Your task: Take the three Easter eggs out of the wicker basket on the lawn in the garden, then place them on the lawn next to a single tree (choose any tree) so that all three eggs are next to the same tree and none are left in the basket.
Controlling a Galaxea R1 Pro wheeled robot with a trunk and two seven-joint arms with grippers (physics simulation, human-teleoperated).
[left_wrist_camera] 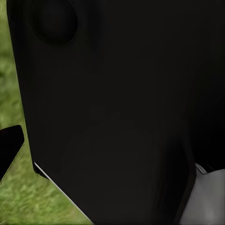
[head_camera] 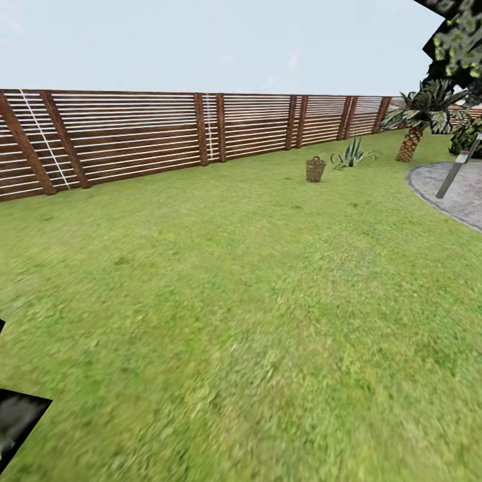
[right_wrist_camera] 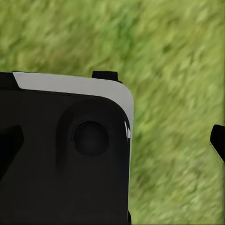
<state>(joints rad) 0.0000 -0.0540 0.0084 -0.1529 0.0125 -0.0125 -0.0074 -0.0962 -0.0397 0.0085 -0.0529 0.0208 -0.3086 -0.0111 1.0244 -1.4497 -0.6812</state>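
The wicker basket point(head_camera: 315, 169) stands small and far off on the lawn point(head_camera: 241, 301), near the wooden fence. The three Easter eggs are hidden at this distance. Dark green mottled foliage point(head_camera: 462, 40) of a tree hangs in at the upper right corner, its trunk out of view. In the right wrist view my right gripper point(right_wrist_camera: 161, 108) hovers over grass, its two dark fingertips point(right_wrist_camera: 105, 75) wide apart and nothing between them. In the left wrist view one dark fingertip point(left_wrist_camera: 10, 147) pokes out beside a black part of the robot point(left_wrist_camera: 117, 112); the other finger is hidden.
A long slatted wooden fence point(head_camera: 134, 134) runs along the far side of the grass. Beyond the basket are a spiky plant point(head_camera: 353, 155) and a small palm point(head_camera: 412, 137). Grey paving point(head_camera: 455, 191) with a leaning post point(head_camera: 455, 173) lies at the right.
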